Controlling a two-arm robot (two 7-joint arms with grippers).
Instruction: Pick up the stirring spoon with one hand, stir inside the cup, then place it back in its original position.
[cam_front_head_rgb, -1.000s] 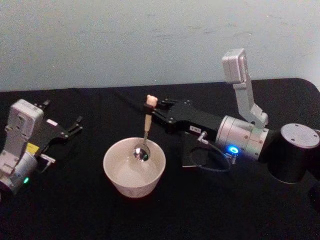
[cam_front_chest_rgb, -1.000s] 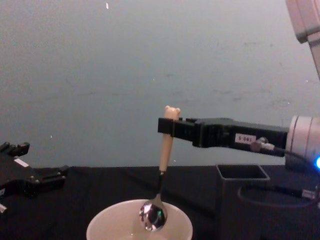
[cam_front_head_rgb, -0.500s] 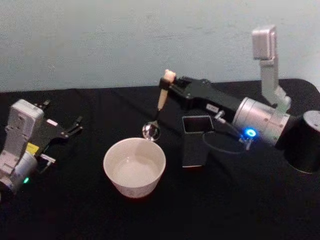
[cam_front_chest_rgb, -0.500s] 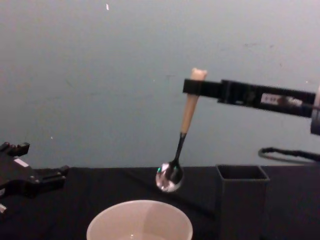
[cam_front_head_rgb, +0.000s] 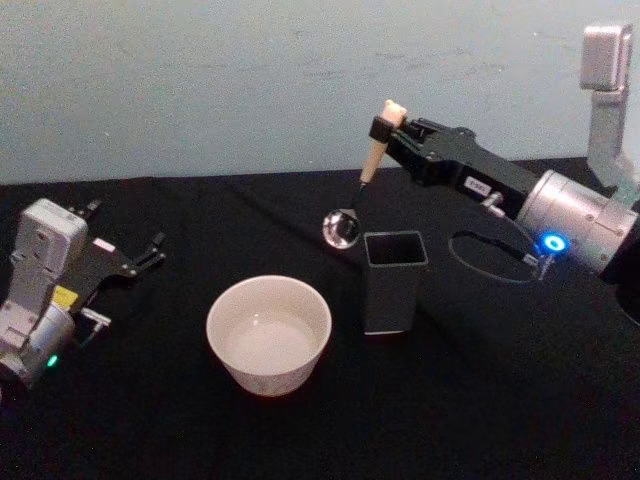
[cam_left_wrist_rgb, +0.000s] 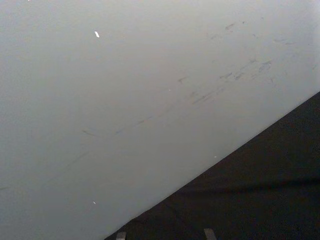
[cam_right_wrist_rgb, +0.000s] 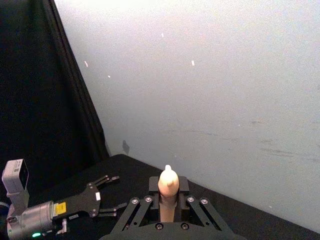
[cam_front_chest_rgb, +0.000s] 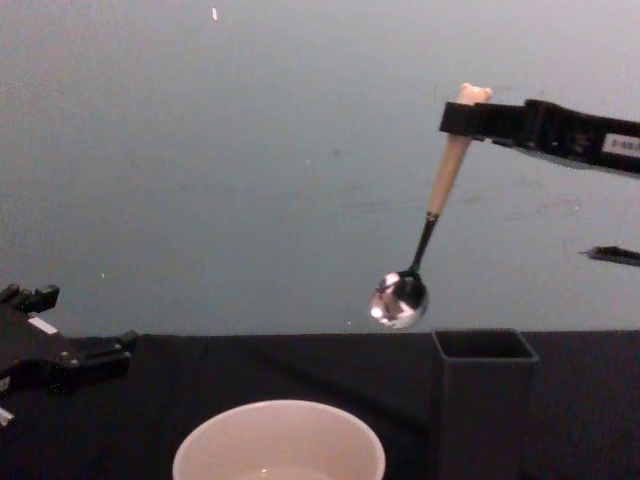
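Arm state: right gripper (cam_front_head_rgb: 381, 127) has its fingers clamped on the beige handle of the stirring spoon (cam_front_head_rgb: 364, 178), just under the bear head. The spoon hangs tilted in the air, bowl down, above the left rim of the dark square holder (cam_front_head_rgb: 392, 285) and touching neither it nor the cup (cam_front_head_rgb: 265, 372). The cup stands apart on the black table (cam_front_head_rgb: 480, 400). The left gripper (cam_front_head_rgb: 152, 250) is parked at the left, fingers apart.

Dim, diffuse lighting throughout. Pale wall (cam_front_head_rgb: 200, 90) evenly lit. Black tablecloth (cam_front_head_rgb: 480, 400) swallowing any shadows. Sharp glint on the bowl of the stirring spoon (cam_front_chest_rgb: 442, 185); cup (cam_front_head_rgb: 268, 335) interior softly bright. Small halo around the blue indicator light (cam_front_head_rgb: 549, 243); green indicator light (cam_front_head_rgb: 48, 360) fainter.
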